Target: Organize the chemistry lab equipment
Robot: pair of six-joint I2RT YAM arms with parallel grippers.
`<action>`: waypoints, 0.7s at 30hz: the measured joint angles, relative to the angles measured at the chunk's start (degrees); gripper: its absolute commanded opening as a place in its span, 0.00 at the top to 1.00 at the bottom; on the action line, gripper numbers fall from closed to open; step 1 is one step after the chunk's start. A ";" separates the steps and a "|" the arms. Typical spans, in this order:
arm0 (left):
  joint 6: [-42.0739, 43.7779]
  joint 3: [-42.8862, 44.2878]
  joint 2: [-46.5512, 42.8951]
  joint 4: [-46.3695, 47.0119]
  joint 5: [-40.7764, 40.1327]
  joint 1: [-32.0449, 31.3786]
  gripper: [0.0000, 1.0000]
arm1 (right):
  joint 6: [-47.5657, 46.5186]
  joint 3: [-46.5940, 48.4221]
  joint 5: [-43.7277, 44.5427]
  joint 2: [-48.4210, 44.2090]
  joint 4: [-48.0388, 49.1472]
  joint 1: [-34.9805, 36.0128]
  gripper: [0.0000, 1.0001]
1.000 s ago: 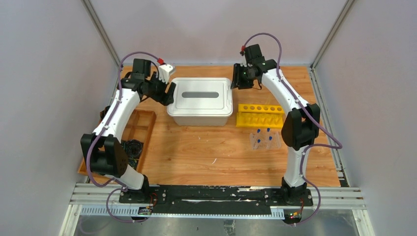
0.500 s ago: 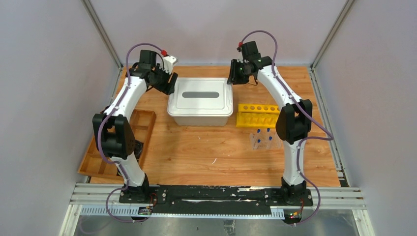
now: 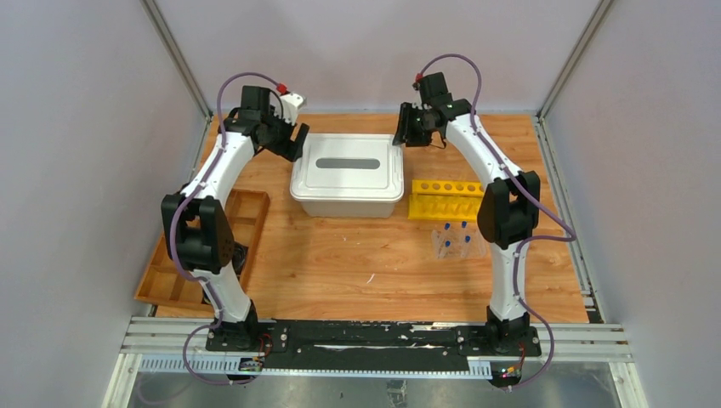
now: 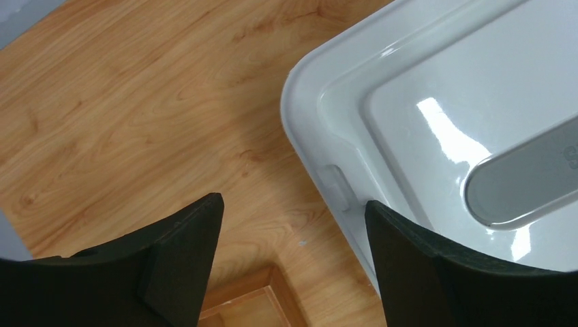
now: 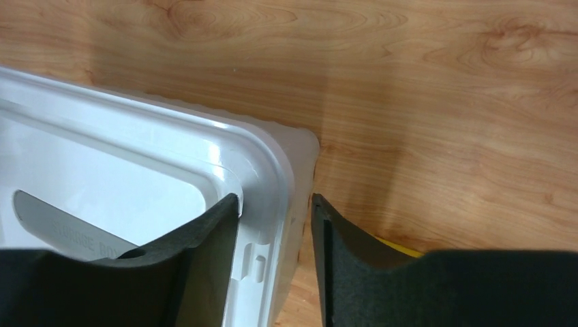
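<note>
My left gripper (image 4: pixel 293 204) hangs spread wide and empty over the left rear corner of the white box (image 3: pixel 347 197), with the latch tab (image 4: pixel 339 187) between its fingers. My right gripper (image 5: pixel 276 199) straddles the rim of the lid (image 5: pixel 136 170) at the opposite rear corner, one finger on top and one outside the wall. I cannot tell whether it pinches the rim or only brackets it. The lid looks light, stiff and glossy, likely slick, so I judge the rim by the tabs the place to lift, evenly on both sides. The blue-capped test tubes (image 3: pixel 448 244) stand in a clear holder (image 3: pixel 478 246) just on the near side of the yellow rack (image 3: pixel 449 204), right of the box and well apart from both grippers. They look light and breakable, best taken gently below the cap.
</note>
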 measured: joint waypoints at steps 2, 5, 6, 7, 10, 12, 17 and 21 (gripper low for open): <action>-0.04 0.02 -0.59 -0.13 -1.62 0.00 0.00 | 0.04 0.15 0.04 -0.15 -0.46 -0.09 0.42; -0.61 0.04 -2.67 -1.64 -3.17 0.33 0.00 | -0.13 0.37 0.15 -1.79 -1.09 -0.31 0.35; -1.09 0.11 -3.98 -2.40 -2.99 0.52 0.00 | -0.37 0.37 0.11 -2.93 -1.33 -0.39 0.33; -1.55 0.26 -5.53 -3.23 -2.40 0.74 0.00 | -0.68 0.35 0.07 -4.48 -1.55 -0.48 0.28; -2.86 0.35 -12.09 -5.40 -0.13 1.81 0.00 | -2.45 -3.61 0.48 -14.14 -0.48 -0.81 0.11; -3.69 -1.49 -18.75 -5.38 0.66 2.32 0.00 | -3.41 -8.96 1.68 -23.19 1.09 -0.94 0.05; -7.43 -11.87 -36.26 -4.46 0.63 2.40 0.00 | -5.77 -25.49 6.73 -48.50 6.32 -1.11 0.02; -9.14 -23.78 -45.00 -4.35 0.63 2.47 0.00 | -7.21 -41.77 16.33 -63.60 8.46 -1.14 0.00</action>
